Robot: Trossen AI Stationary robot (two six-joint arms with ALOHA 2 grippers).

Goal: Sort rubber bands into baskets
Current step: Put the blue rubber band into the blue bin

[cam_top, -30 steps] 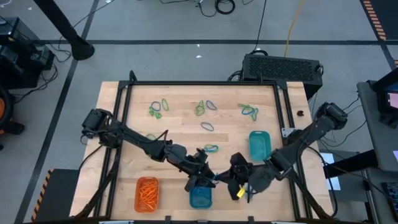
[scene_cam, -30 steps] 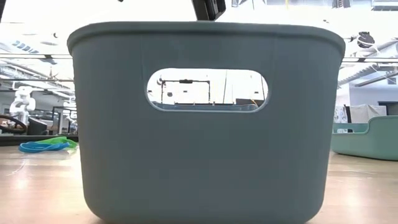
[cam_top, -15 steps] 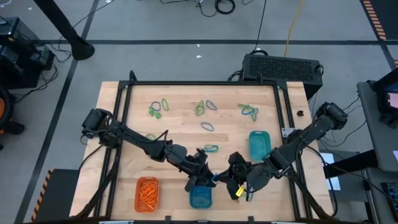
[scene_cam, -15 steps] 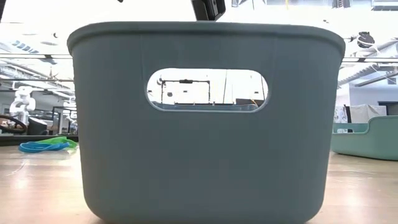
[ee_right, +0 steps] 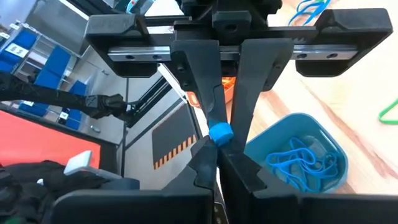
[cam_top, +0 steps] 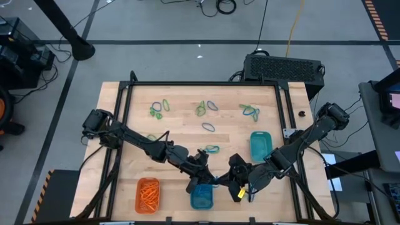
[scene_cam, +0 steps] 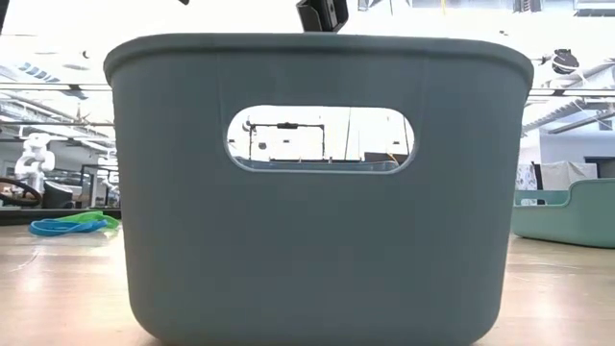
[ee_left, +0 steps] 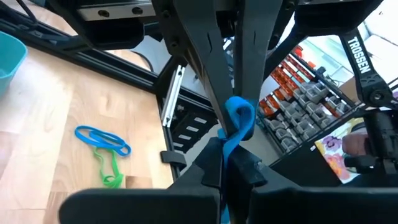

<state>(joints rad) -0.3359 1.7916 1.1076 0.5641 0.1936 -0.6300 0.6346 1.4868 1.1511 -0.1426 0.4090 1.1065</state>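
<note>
blue basket (cam_top: pixel 202 199) holding blue bands (ee_right: pixel 303 163), orange basket (cam_top: pixel 148 194) holding orange bands (cam_top: pixel 149 194)

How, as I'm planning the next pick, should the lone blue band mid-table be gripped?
Probably from straight above. The lone band lies flat on the table, a narrow oval clear of others, so jaws set across its short width can pinch both strands together. The left gripper and right gripper are both shut on a second band.

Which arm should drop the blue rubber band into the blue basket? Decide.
Left, probably: left end effector hangs over the blue basket pinching the blue rubber band; right end effector sits beside it.
</note>
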